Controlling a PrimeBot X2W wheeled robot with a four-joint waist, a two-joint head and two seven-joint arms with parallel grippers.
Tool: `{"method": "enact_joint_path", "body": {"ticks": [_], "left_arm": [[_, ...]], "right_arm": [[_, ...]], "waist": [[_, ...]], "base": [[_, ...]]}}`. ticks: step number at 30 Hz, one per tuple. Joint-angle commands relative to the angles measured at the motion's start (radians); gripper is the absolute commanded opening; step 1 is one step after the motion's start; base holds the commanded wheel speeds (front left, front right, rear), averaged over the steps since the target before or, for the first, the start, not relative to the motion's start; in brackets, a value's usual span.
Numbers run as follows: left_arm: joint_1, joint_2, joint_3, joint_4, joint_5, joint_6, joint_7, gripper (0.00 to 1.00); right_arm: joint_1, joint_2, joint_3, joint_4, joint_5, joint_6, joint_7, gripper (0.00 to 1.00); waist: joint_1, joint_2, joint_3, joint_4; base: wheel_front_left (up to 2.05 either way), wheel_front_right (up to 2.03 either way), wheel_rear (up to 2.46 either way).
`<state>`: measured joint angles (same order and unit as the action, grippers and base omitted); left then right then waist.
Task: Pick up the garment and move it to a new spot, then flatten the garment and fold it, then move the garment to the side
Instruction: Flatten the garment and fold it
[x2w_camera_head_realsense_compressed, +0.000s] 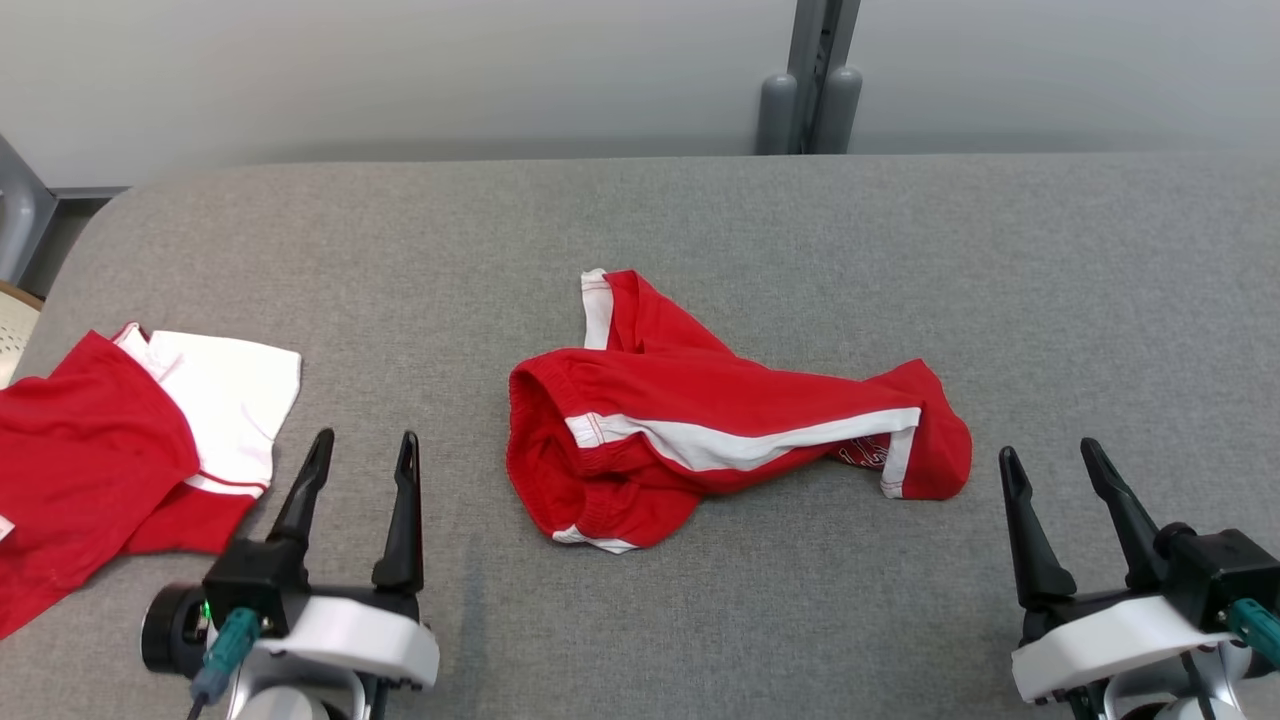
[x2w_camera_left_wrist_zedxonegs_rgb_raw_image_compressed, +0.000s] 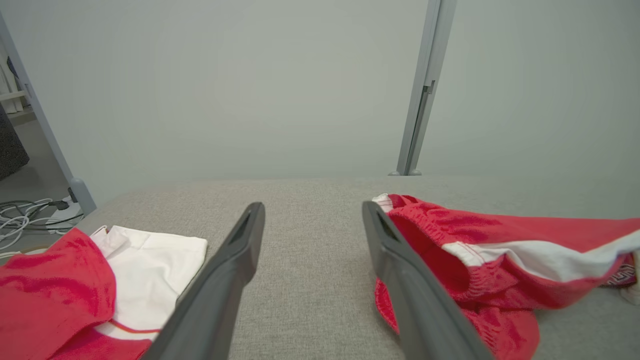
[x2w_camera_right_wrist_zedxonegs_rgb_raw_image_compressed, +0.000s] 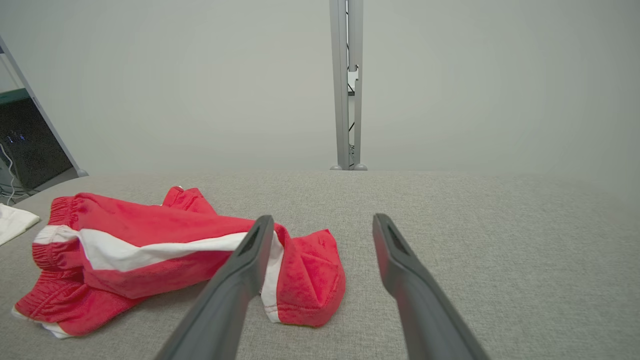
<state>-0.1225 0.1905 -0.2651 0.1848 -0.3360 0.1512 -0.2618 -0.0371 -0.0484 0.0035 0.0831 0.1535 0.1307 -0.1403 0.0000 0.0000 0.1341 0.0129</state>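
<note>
A red garment (x2w_camera_head_realsense_compressed: 700, 420) with white side stripes, a pair of shorts, lies crumpled in the middle of the grey padded table (x2w_camera_head_realsense_compressed: 700, 220). Its waistband points left and one leg stretches to the right. My left gripper (x2w_camera_head_realsense_compressed: 366, 440) stands open and empty, to the left of the waistband; its wrist view has the shorts (x2w_camera_left_wrist_zedxonegs_rgb_raw_image_compressed: 500, 235) just right of the open fingers (x2w_camera_left_wrist_zedxonegs_rgb_raw_image_compressed: 312, 206). At the lower right my right gripper (x2w_camera_head_realsense_compressed: 1049, 450) is open too, a little right of the leg end (x2w_camera_right_wrist_zedxonegs_rgb_raw_image_compressed: 305, 280). A second garment (x2w_camera_head_realsense_compressed: 100, 450), red and white, lies flat left of the left gripper.
The red and white garment (x2w_camera_left_wrist_zedxonegs_rgb_raw_image_compressed: 60, 285) reaches the table's left front edge. Behind the table stand a pale wall and a grey post (x2w_camera_head_realsense_compressed: 810, 90). White cables (x2w_camera_left_wrist_zedxonegs_rgb_raw_image_compressed: 20, 215) lie on the floor beyond the left edge. Bare grey surface spreads at the back and right.
</note>
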Motion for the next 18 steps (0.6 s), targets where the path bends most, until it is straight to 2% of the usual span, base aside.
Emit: {"method": "enact_joint_path", "body": {"ticks": [1, 9, 18], "left_arm": [[0.032, 0.007, 0.003, -0.017, 0.008, 0.010, -0.003, 1.00], [0.089, 0.004, -0.005, -0.041, -0.011, 0.014, 0.001, 1.00], [0.052, 0.009, -0.028, -0.049, -0.016, -0.009, 0.025, 1.00]], "right_arm": [[0.016, -0.005, -0.006, -0.005, -0.011, 0.000, 0.007, 1.00], [0.039, -0.005, -0.012, -0.024, -0.001, 0.000, 0.025, 1.00], [0.036, -0.005, -0.006, -0.031, 0.006, 0.000, 0.030, 1.00]], "waist": [[0.0000, 0.0000, -0.014, 0.006], [0.0000, 0.0000, -0.028, 0.012], [0.0000, 0.0000, -0.028, 0.009]], "base": [[0.00, 0.00, 0.00], [0.00, 0.00, 0.00], [0.00, 0.00, 0.00]]}}
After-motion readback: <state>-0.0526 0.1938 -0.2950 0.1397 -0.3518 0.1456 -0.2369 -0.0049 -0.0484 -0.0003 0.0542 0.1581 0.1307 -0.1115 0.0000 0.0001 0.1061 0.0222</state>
